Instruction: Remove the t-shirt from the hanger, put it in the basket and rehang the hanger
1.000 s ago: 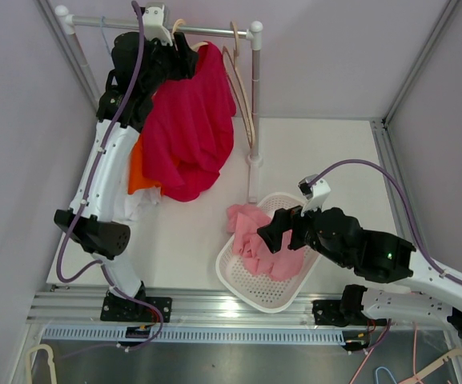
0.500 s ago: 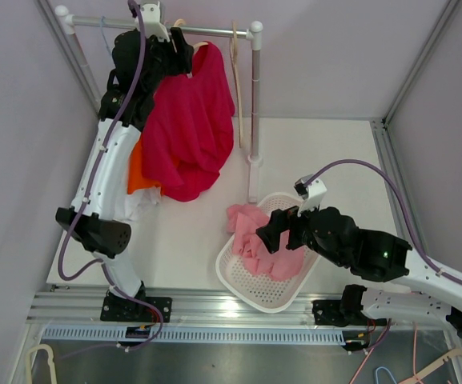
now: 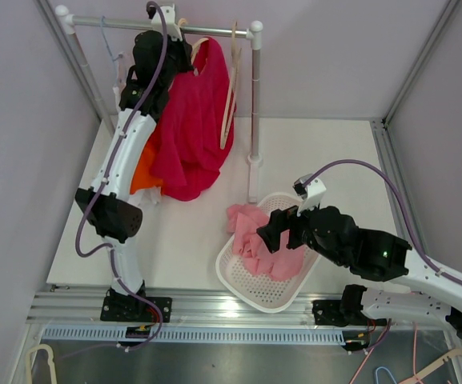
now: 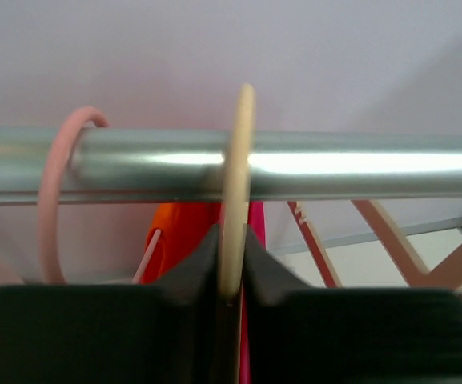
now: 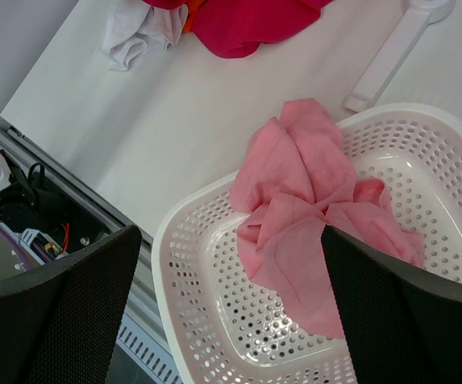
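Note:
A crimson t-shirt (image 3: 190, 128) hangs from a cream hanger on the metal rail (image 3: 206, 30) at the back left. In the left wrist view the hanger's cream hook (image 4: 237, 184) loops over the rail (image 4: 359, 164). My left gripper (image 4: 231, 264) is shut on that hook just below the rail, and from above the left gripper (image 3: 174, 52) sits at the shirt's collar. My right gripper (image 5: 231, 304) hangs open over the white basket (image 5: 174, 264), holding nothing. The shirt's hem (image 5: 247, 20) shows at the top of the right wrist view.
A pink garment (image 3: 255, 240) lies in the basket (image 3: 231, 276) at front centre. Orange cloth (image 3: 141, 176) and white cloth (image 3: 146, 200) hang or lie beside the red shirt. Empty wooden hangers (image 3: 231, 88) dangle near the rack's right post (image 3: 255, 104). A pink hook (image 4: 54, 192) is on the rail.
My left arm has swung right along the rail and its gripper has shut on the cream hanger hook. The shirt and the empty wooden hangers have shifted. The right arm has barely moved.

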`<state>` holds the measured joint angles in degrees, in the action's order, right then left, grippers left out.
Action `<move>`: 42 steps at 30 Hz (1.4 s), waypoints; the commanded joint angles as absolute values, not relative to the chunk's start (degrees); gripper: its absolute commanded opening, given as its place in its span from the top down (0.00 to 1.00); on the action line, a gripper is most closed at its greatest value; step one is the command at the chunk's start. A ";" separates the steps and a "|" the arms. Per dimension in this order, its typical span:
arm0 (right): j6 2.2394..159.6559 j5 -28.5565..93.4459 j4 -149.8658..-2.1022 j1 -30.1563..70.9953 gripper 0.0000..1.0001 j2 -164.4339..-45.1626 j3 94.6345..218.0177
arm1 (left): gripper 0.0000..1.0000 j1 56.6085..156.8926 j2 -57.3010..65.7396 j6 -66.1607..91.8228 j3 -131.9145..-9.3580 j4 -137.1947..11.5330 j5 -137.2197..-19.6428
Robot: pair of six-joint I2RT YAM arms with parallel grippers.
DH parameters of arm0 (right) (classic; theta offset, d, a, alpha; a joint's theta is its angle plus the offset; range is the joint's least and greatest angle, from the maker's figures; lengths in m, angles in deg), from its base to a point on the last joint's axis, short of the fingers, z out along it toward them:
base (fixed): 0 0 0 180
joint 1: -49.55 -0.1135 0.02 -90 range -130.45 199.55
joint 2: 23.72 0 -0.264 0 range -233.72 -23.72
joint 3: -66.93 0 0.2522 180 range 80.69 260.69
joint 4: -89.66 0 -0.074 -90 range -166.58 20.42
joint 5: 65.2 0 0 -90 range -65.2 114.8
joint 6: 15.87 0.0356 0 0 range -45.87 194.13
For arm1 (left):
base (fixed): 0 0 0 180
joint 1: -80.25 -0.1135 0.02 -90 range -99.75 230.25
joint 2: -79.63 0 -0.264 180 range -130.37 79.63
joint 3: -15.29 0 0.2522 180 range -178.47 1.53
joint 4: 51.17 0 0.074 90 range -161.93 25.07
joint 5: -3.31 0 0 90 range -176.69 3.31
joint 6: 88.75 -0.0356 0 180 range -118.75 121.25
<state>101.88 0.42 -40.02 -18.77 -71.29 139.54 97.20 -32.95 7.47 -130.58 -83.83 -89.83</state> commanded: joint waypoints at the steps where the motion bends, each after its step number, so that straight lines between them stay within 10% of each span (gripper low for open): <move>1: 100.76 0.02 -41.07 -18.39 0.01 -70.56 141.43 | 0.96 96.25 -32.88 8.80 -134.43 -80.23 -91.71; 17: 98.93 1.25 -45.72 -18.22 0.00 -72.76 140.11 | 0.99 95.81 -19.89 11.44 -134.27 -79.44 -87.22; 28: 80.73 26.91 -70.13 -20.93 0.01 -88.83 148.01 | 0.99 100.81 4.88 20.94 -94.50 -78.48 -105.05; 42: 76.86 20.24 -94.59 -26.57 0.01 -111.86 152.76 | 0.99 103.89 14.23 28.14 -86.62 -89.28 -111.04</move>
<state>78.62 22.50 -86.16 -25.13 -110.11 150.19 103.87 13.50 25.26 -87.22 -90.65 -110.13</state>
